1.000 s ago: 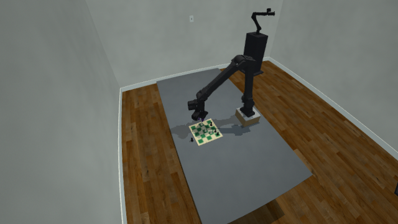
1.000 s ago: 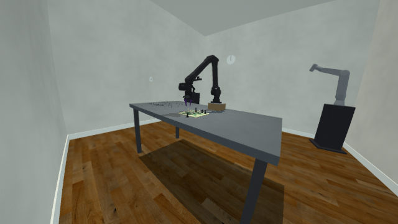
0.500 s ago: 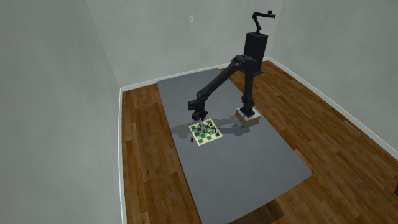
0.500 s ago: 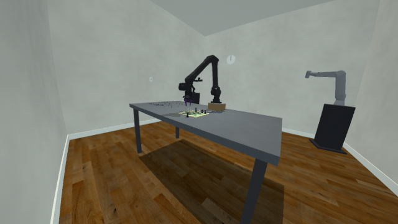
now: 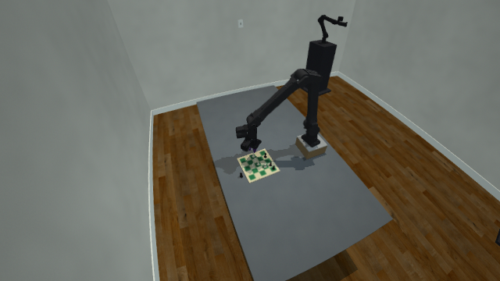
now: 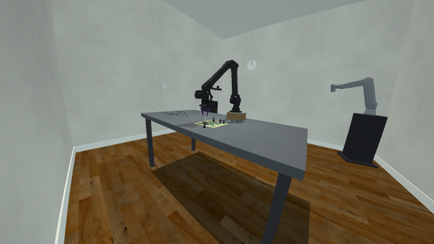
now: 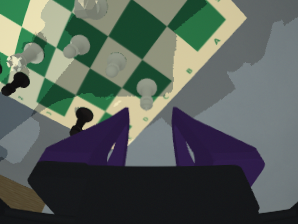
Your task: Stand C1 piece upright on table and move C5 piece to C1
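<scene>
Pawn, pale and round-headed, stands on the board's edge row at the letter C, just ahead of the fingertips; I cannot read its rank digit. A second white piece stands beyond it, and a third farther ahead and to the image left. The green-and-cream board carries all of these, plus a crowned white piece and another pale piece farther from the hand. Toward the arm's base are black pieces, among them one close to the hand's side and one farther along.

The gripper points downward over the lettered edge, its purple fingers partly open, tips apart, with nothing between them. Behind it the black arm rises to a high elbow and drops to its base on a wooden block, off to one side of the hand.

Past the board's edge opposite the block, a black piece stands upright on the gray table, a short way from the hand. Small dark specks lie on the tabletop beyond the gripper in the exterior view.
</scene>
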Available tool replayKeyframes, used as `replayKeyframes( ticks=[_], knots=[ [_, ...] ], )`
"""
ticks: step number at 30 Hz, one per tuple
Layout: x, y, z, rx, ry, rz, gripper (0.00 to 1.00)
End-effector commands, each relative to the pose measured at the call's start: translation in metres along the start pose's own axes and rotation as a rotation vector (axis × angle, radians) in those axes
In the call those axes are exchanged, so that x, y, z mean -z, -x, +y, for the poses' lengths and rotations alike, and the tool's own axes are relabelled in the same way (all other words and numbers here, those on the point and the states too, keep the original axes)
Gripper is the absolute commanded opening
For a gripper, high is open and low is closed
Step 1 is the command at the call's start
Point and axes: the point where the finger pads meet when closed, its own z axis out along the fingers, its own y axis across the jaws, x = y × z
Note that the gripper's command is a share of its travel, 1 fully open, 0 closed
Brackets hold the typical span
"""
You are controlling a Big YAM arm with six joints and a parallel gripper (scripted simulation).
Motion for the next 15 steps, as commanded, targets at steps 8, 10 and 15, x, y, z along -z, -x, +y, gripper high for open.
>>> replayKeyframes(
  ticks=[8,10,15],
  knots=[
    [0.0092,-0.0054,-0.0049,-0.002,-0.027,-0.027,0.36],
    [0.0091,-0.0075,-0.004,-0.002,-0.027,-0.027,0.36],
    [0.009,-0.009,-0.0019,-0.003,-0.027,-0.027,0.36]
  ],
)
